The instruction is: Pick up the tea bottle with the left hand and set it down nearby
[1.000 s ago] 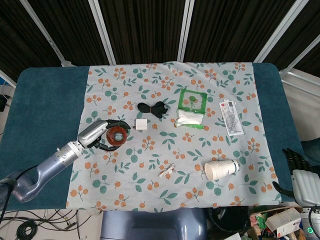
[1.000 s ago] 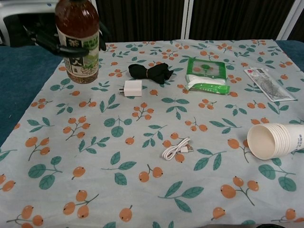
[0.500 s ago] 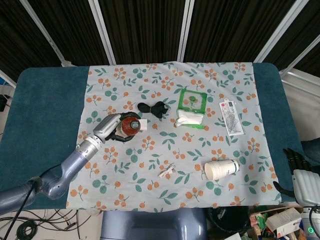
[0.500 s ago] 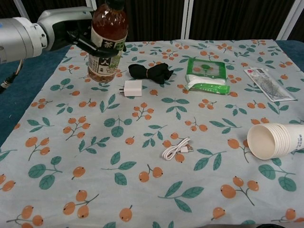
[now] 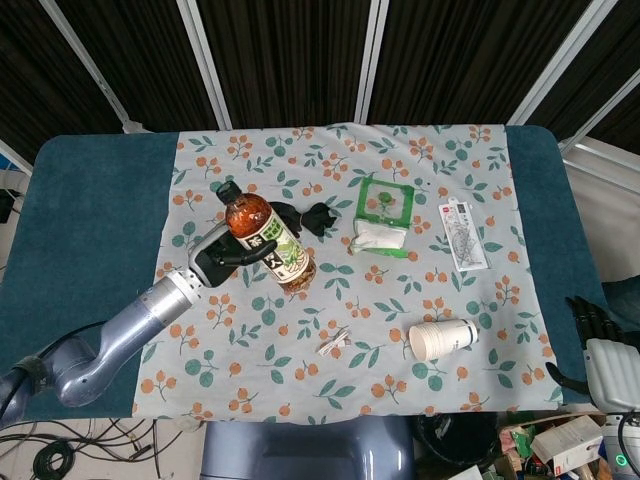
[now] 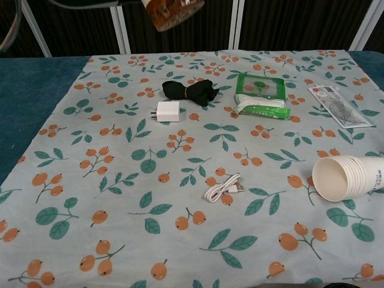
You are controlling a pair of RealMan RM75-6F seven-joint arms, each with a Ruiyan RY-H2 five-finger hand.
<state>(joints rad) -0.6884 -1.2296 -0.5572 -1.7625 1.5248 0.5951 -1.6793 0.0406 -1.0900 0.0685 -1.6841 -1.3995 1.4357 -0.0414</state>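
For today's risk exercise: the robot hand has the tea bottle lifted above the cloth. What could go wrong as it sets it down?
1. The bottle is tilted in the left robot hand; set down like that, it may topple.
2. The charger and black bundle lie close below; the bottle could land on one and tip.
3. The chest view shows only the bottle's base at the frame's top, so judging its height from there is hard.

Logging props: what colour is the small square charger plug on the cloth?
White; the small square charger plug shows best in the chest view.

Chest view cuts the tea bottle at its top edge — the white charger hidden in head view
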